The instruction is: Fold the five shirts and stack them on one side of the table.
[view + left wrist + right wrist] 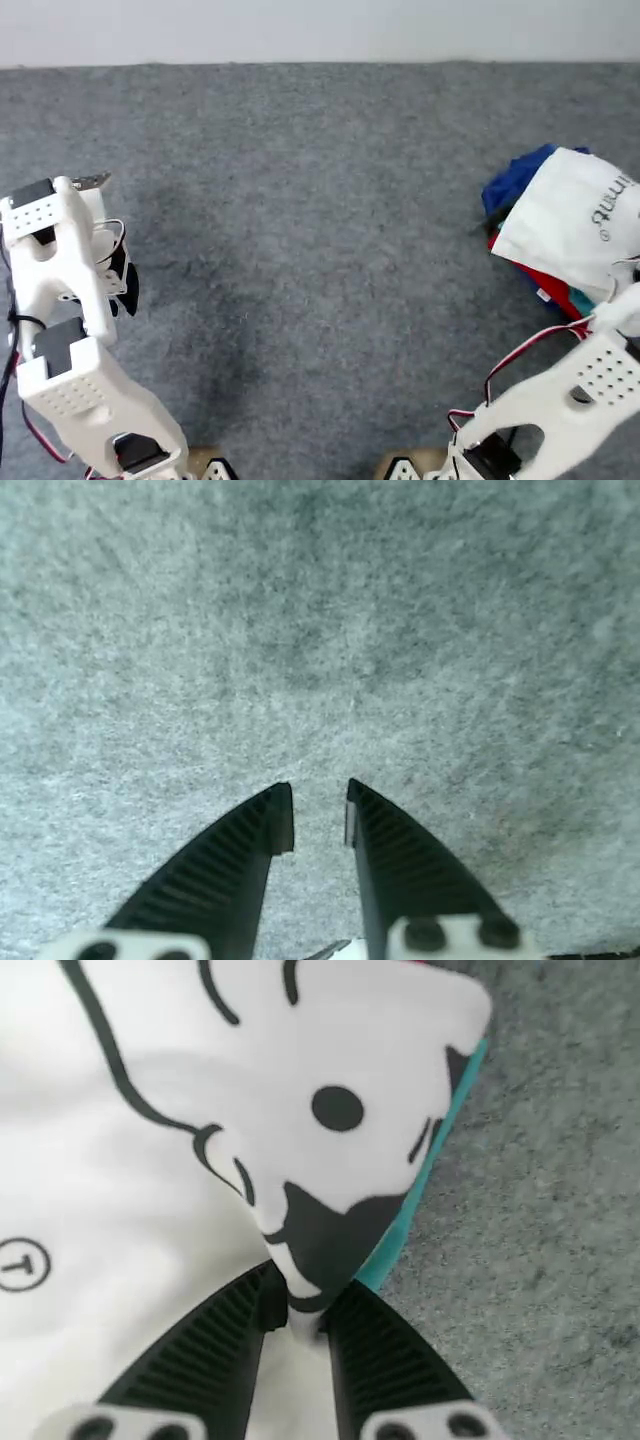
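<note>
White printed cloth shirt [570, 215] is topping the pile [512, 190] at 3 o'clock | right pincer [300, 1305] is pinching its edge | left pincer [320, 815] is hanging narrow, empty | task is seeming nearly done.

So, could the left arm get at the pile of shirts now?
Probably not. The pile of shirts lies at the right edge of the table, while the left end effector hangs over the opposite side; nothing stands between, but the gap looks too wide.

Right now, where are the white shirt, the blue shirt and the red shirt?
white shirt [570, 215]: high view, middle of its top side.
blue shirt [512, 182]: high view, edge peeking out beyond the white one.
red shirt [535, 275]: high view, strip under the white one.
</note>
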Robot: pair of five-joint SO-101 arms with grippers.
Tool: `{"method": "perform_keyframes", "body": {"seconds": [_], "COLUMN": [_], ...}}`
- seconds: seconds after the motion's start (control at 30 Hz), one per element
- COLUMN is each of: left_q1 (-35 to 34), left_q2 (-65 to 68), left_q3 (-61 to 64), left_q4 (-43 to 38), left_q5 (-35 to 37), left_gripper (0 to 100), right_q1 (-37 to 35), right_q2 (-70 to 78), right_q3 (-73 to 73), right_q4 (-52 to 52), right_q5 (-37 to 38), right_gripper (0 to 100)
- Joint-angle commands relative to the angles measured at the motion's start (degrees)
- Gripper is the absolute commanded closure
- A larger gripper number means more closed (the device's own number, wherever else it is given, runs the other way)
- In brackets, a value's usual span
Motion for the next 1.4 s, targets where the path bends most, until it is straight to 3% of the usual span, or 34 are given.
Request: {"method": "perform_keyframes", "body": {"seconds": [0.0, 0.2, 0.3, 0.47, 0.63, 0.9, 1.2, 1.37], "left_q1": [0.62, 0.62, 0.62, 0.62, 0.62, 0.62, 0.62, 0.62], "left_q2": [-2.81, -2.81, -2.81, -2.81, -2.81, -2.81, -2.81, -2.81], "left_q3": [0.13, 0.13, 0.13, 0.13, 0.13, 0.13, 0.13, 0.13], "left_q4": [0.00, 0.00, 0.00, 0.00, 0.00, 0.00, 0.00, 0.00], "left_q5": [-0.44, -0.44, -0.44, -0.44, -0.44, -0.44, -0.44, -0.53], "left_gripper": [90, 90, 90, 90, 90, 90, 90, 90], "right_q1": [0.31, 1.27, 1.45, -0.31, -7.69, -20.00, -21.49, -21.85], "right_q2": [0.48, -4.79, -11.56, -22.02, -24.84, -24.75, -24.75, -25.45], "right_q3": [0.00, 0.18, 0.35, 0.35, 0.62, 19.78, 39.12, 40.44], "right_q4": [1.71, 2.24, 2.33, 2.33, 2.33, 1.36, -25.27, -28.44], "right_q5": [0.26, 0.35, 0.26, 0.09, 0.09, 0.00, -2.02, -8.79], "right_gripper": [96.6, 72.3, 64.9, 64.1, 64.1, 64.1, 64.1, 64.1]}}
